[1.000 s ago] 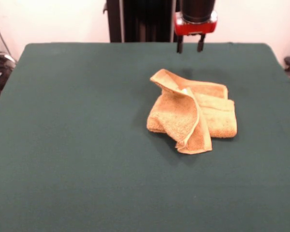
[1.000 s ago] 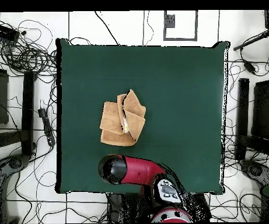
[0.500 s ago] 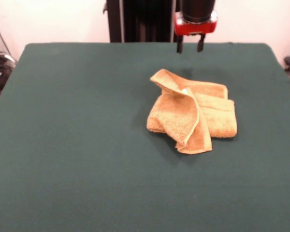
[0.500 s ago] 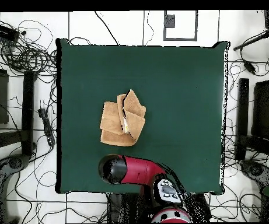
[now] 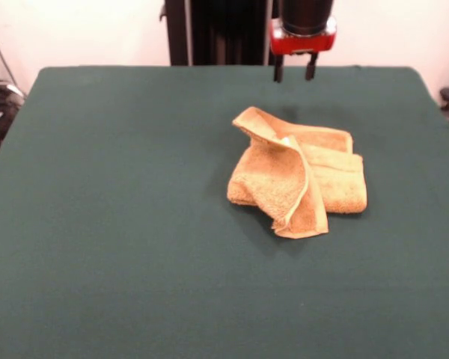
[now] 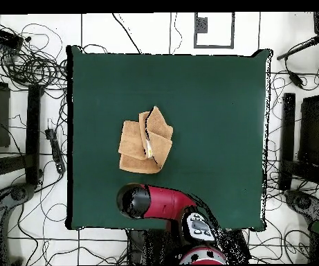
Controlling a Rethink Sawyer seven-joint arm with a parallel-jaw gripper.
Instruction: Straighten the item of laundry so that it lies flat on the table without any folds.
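The item of laundry [image 5: 298, 178] is a golden-tan terry towel, lying crumpled and folded over itself right of the middle of the dark green table [image 5: 120, 224]. A hemmed flap crosses its top, and a small white tag shows near the fold. From overhead the item of laundry [image 6: 145, 141] lies left of the table's [image 6: 210, 104] centre. My gripper [image 5: 295, 69] hangs above the table's far edge, behind the towel and clear of it, open and holding nothing. Overhead, the red arm [image 6: 163, 202] covers the gripper.
Cables and stands [image 6: 30, 69] ring the table on the floor. A black upright column [image 5: 217, 31] stands behind the far edge.
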